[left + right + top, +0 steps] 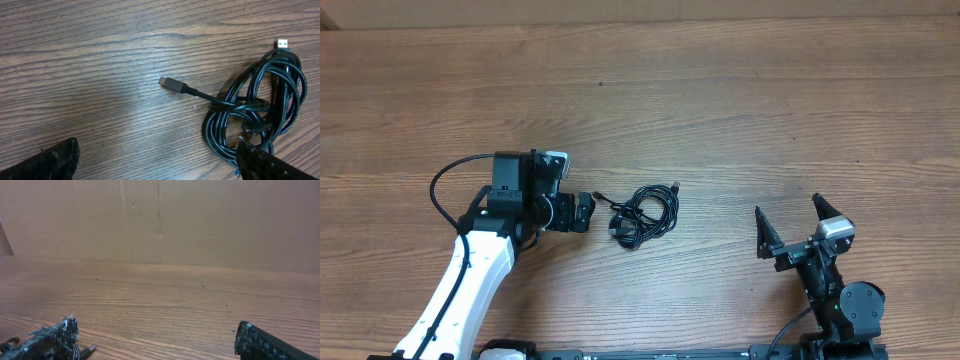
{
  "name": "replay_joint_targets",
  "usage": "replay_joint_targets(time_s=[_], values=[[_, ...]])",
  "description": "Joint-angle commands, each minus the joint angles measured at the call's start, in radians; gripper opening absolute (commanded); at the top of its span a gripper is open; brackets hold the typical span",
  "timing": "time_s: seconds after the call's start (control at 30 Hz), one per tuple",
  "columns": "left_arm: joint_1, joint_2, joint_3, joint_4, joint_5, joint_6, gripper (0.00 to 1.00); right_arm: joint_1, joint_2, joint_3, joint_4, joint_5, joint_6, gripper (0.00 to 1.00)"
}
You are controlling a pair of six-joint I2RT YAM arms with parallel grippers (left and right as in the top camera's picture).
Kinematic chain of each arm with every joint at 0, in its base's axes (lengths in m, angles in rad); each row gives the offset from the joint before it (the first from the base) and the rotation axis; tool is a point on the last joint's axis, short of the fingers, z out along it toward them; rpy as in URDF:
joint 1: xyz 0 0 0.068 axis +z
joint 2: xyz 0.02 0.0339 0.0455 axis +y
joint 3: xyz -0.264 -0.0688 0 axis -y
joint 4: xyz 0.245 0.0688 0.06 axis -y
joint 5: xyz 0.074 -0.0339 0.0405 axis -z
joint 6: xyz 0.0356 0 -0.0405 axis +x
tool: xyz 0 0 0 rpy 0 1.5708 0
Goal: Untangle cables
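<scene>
Black cables (642,213) lie coiled on the wooden table (720,100) just ahead of the left gripper (582,212), well apart from the right gripper (790,225). Left wrist: jaws spread, coil beside one finger (272,166). Right wrist: jaws spread wide above wood.

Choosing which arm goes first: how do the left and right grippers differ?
The left gripper sits close beside the cables; the right gripper stands well apart from them. The left gripper points toward them; the right gripper points up the table. Both are open, holding nothing.
</scene>
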Motion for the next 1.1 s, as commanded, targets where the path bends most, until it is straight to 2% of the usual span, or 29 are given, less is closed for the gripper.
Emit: replay_joint_targets(time_s=[0.0, 0.5, 1.07], values=[[-0.005, 0.006, 0.028, 0.001, 0.015, 0.022, 1.0, 0.005, -0.011, -0.011, 0.002, 0.014, 0.007, 1.0], [-0.011, 0.006, 0.028, 0.031, 0.12, 0.023, 1.0, 0.005, -0.011, -0.011, 0.002, 0.014, 0.007, 1.0], [-0.022, 0.006, 0.028, 0.035, 0.119, 0.023, 1.0, 0.005, -0.011, -0.011, 0.002, 0.014, 0.007, 1.0]])
